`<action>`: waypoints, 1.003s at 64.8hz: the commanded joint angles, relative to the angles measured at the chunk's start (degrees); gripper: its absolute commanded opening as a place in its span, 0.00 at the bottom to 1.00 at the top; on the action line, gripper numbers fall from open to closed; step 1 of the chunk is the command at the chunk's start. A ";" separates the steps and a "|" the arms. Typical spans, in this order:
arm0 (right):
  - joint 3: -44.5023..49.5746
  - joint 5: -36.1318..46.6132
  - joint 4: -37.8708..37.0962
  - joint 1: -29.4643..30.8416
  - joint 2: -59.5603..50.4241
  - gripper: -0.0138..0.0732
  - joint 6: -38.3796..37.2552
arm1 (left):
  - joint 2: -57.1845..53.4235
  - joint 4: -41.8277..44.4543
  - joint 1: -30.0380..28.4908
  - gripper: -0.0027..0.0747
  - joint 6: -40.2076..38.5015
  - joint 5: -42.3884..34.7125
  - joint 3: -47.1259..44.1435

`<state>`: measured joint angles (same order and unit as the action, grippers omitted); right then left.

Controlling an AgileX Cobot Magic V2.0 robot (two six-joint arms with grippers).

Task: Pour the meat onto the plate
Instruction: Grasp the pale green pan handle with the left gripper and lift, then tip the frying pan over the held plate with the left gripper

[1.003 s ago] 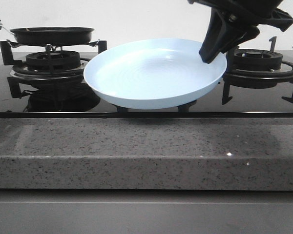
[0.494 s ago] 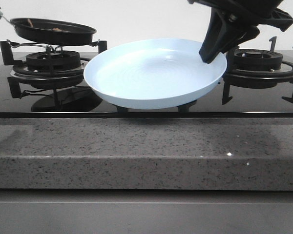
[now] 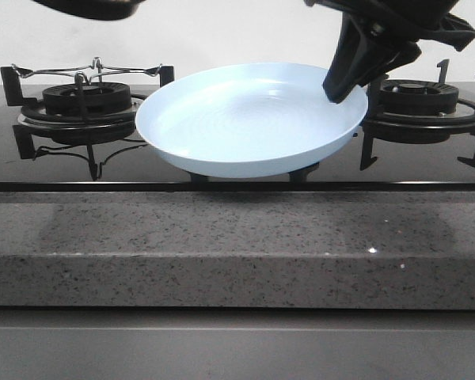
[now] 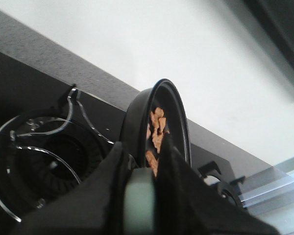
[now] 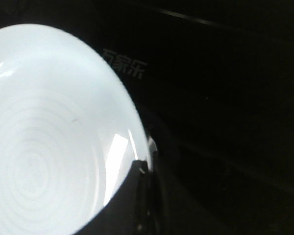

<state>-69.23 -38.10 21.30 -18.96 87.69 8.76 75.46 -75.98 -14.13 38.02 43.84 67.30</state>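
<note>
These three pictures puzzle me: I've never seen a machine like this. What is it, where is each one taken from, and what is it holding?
It is a robot with two arms, each ending in a two-fingered gripper, working at a gas stove. The wide picture comes from a camera looking forward over the grey stone counter; the other two come from cameras on the wrists.

In the front view the right gripper pinches the rim of a pale blue plate, which is empty. The right wrist view shows that same plate from close above, over the black glass stove top.

The left gripper holds the handle of a black frying pan, lifted off the left burner and almost out of the front view at the top. The orange-brown bits inside it are the meat slices, not yet poured.
</note>
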 commanded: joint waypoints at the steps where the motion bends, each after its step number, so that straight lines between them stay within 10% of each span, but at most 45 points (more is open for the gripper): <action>1: -1.32 2.31 1.24 0.00 -2.67 0.08 0.38 | -6.92 -6.02 -0.17 0.01 2.17 0.29 -1.64; 30: -1.32 2.31 1.24 0.00 -2.67 0.08 0.38 | -16.91 -5.90 3.99 0.01 3.98 5.22 -6.84; 65: -1.32 2.31 1.24 0.00 -2.67 0.08 0.38 | -16.66 3.02 26.23 0.01 9.94 -14.98 -6.84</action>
<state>-69.23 -38.10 21.30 -18.96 87.69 8.76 59.76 -70.40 9.53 46.21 34.02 58.80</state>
